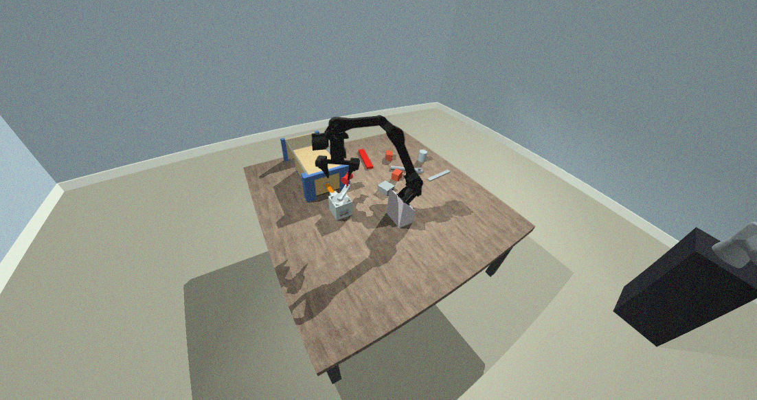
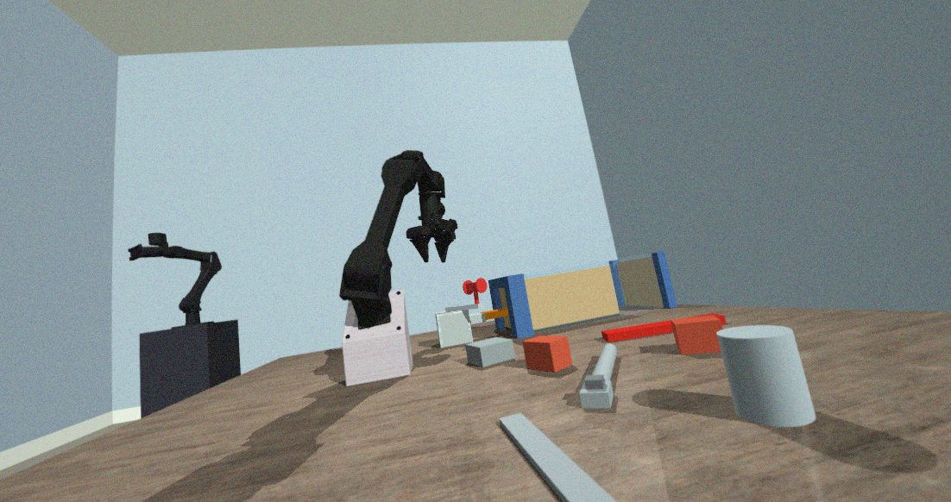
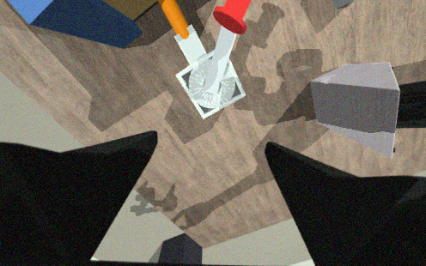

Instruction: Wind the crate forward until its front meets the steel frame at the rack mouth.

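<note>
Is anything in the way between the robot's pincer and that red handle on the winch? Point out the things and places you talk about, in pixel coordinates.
Nothing visible stands between the open black pincer [image 2: 434,260] [image 3: 211,143] and the red spool-shaped winch handle grip [image 2: 475,286] [image 3: 230,21] below it.

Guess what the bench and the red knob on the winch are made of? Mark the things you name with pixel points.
The bench [image 1: 423,270] [image 2: 425,446] looks like matt brown wood, since streaky grain shows. The red knob [image 1: 346,178] [image 2: 475,286] [image 3: 230,21] might be smooth plastic or painted metal; it's one plain, even colour.
</note>
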